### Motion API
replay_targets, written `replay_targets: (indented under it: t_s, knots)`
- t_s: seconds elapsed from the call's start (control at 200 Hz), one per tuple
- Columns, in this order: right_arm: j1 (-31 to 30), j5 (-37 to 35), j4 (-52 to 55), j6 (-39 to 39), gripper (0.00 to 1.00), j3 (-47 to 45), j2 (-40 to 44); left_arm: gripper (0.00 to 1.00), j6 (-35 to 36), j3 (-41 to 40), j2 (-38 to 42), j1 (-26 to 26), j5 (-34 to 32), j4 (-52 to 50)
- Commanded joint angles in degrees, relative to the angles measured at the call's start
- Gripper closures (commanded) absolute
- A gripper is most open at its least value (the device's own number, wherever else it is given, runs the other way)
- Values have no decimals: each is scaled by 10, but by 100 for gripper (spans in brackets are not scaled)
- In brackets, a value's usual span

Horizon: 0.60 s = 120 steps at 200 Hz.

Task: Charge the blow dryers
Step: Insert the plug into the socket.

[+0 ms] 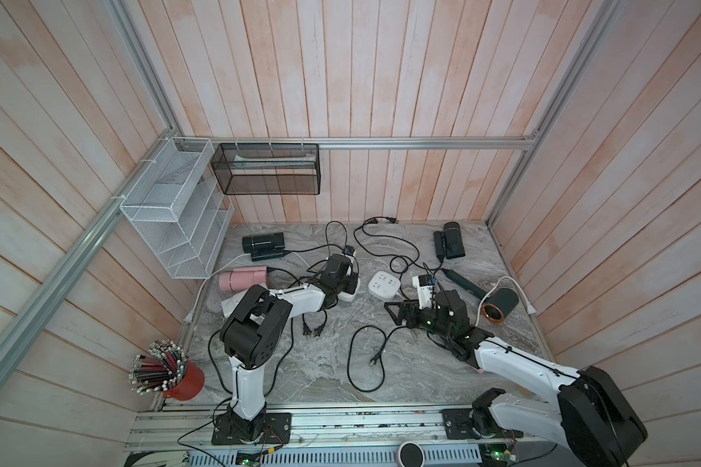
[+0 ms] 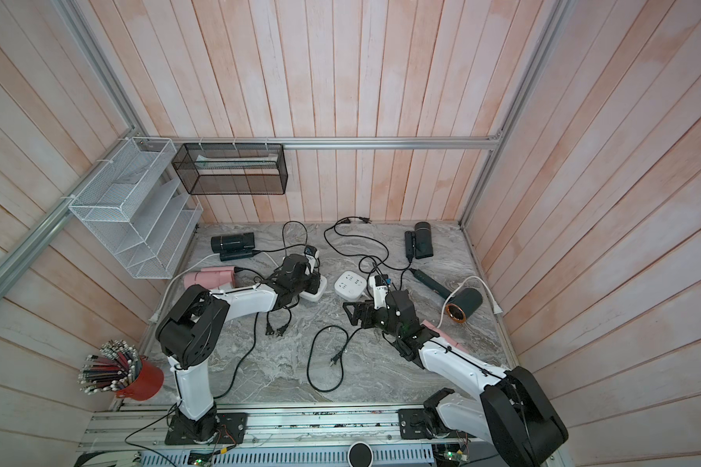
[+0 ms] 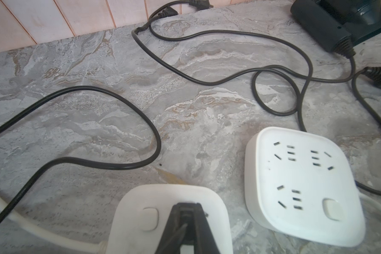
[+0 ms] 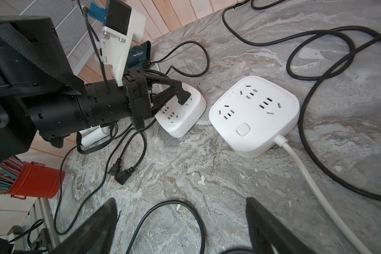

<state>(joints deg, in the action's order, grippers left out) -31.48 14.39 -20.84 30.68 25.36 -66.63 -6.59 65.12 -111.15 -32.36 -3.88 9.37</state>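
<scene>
The blow dryers point(image 1: 262, 246) lie along the far, left and right sides of the table point(image 1: 320, 364). The left pincer point(image 3: 186, 216) is clamped on a black plug point(image 4: 184, 99) at the left power strip point(image 4: 185, 123). The right pincer point(image 4: 182, 204) is apart, empty. Next, I think: open the left pincer and let go of the plug.

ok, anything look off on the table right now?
Nothing spilled or broken. Black cords sprawl and cross over the table; two loose plugs lie unplugged by the left arm. The middle power strip has every socket empty. Left fingers pinch a black plug at the other strip.
</scene>
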Motion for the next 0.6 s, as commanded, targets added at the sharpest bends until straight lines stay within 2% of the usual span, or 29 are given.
replay_targets:
  t_s: [0.0,0.36,0.505,0.595]
  knots:
    - [-4,-9,7,1,9,-3,11,94,6,-10,-23,3,1,-49]
    - [-4,3,4,-3,8,4,-3,81,-4,-33,29,2,10,-50]
    - [-4,5,2,-4,8,5,-6,63,-5,-31,48,3,17,-55]
    - [-4,6,3,-5,8,6,-7,57,-5,-29,60,1,22,-56]
